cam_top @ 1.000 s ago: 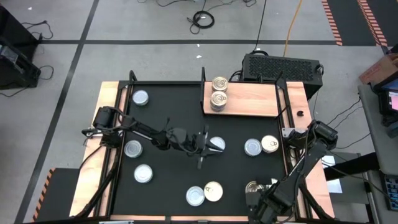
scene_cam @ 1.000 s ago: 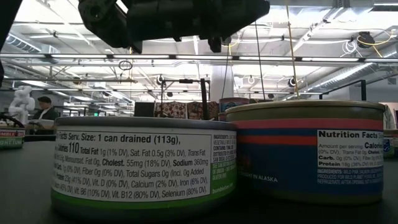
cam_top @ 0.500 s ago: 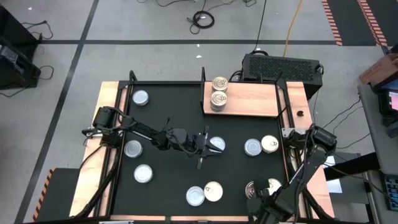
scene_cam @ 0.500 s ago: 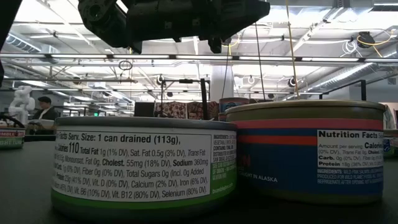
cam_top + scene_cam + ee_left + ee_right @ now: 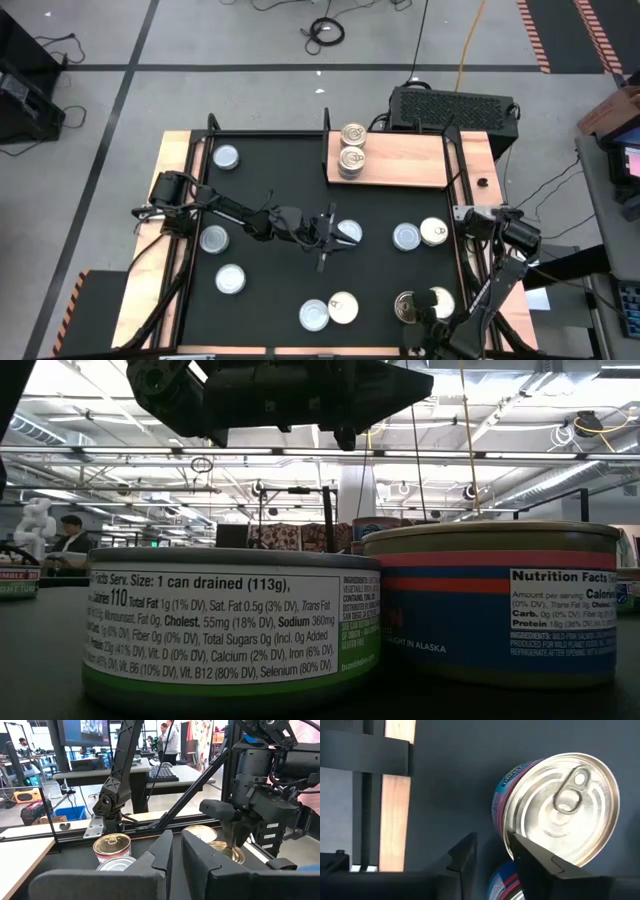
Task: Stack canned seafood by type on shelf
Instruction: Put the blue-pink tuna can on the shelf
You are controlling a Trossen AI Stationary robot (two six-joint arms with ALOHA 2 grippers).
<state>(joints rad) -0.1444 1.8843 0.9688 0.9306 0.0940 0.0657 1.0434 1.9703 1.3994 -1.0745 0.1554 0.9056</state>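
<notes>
Two pull-tab tins (image 5: 351,146) already sit on the shelf (image 5: 400,160), so the right gripper (image 5: 418,318), fingers nearly together over a front-right pull-tab tin (image 5: 559,807), should spread wider before descending; left gripper (image 5: 330,238) waits mid-table, near-closed

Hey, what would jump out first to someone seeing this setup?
Flat tins lie scattered over the black table, and two gold-lidded tins sit on the wooden shelf at the far right corner. The left gripper reaches to a silver tin mid-table; the right gripper hangs over gold tins at the near right.
</notes>
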